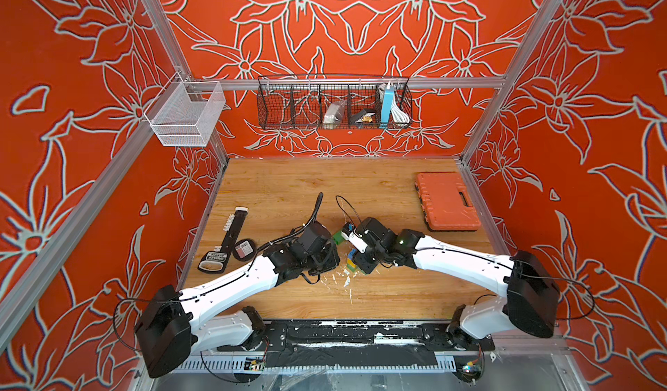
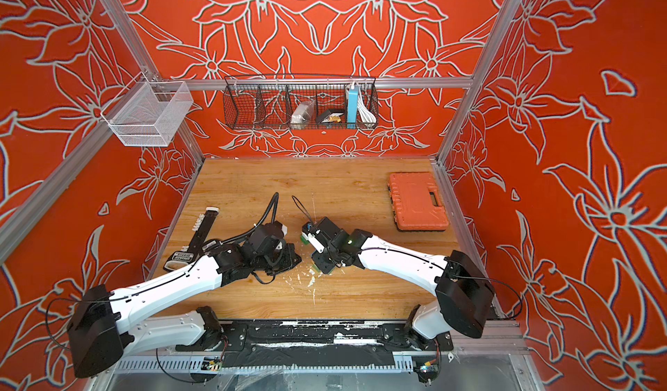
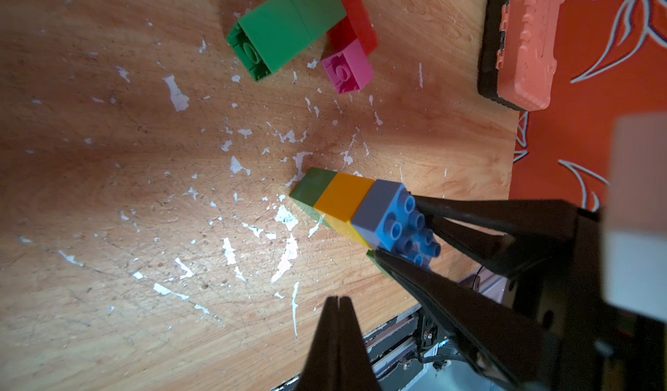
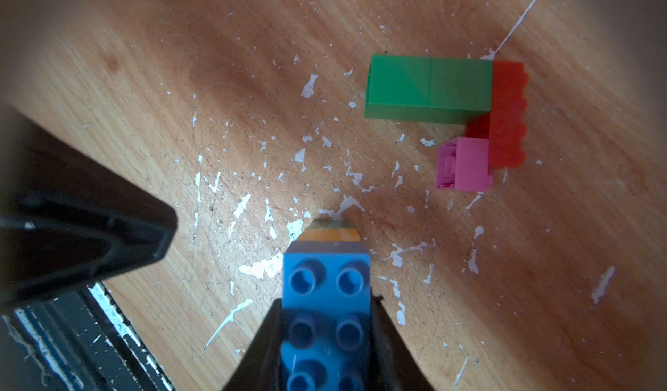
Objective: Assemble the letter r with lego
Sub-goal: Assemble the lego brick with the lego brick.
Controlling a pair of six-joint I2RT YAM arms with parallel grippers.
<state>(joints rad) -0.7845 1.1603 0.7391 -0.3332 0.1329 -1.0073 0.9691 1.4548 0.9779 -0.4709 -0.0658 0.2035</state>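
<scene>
Grip: right hand (image 4: pixel 326 304) clamps blue brick (image 4: pixel 326 273), seating it on stack (image 3: pixel 343 201), we judge; left hand (image 3: pixel 337 300) closed, empty.

On the table (image 1: pixel 306 183) an upright brick stack (image 1: pixel 351 263) stands near the middle, towards the front; its top long brick (image 4: pixel 326 281) sits between the fingers of the right gripper (image 4: pixel 326 299); the left gripper (image 3: pixel 337 300) hangs just left of the stack; a lying brick cluster (image 1: pixel 338 237) rests just behind the stack, apart from it; a case (image 1: pixel 445 199) lies at the right edge, further back; a strip tool (image 1: pixel 231 234) lies near the left edge, a round tin (image 1: pixel 244 250) just right of it; a wire basket (image 1: pixel 334 102) hangs on the rear rail above the table.
</scene>
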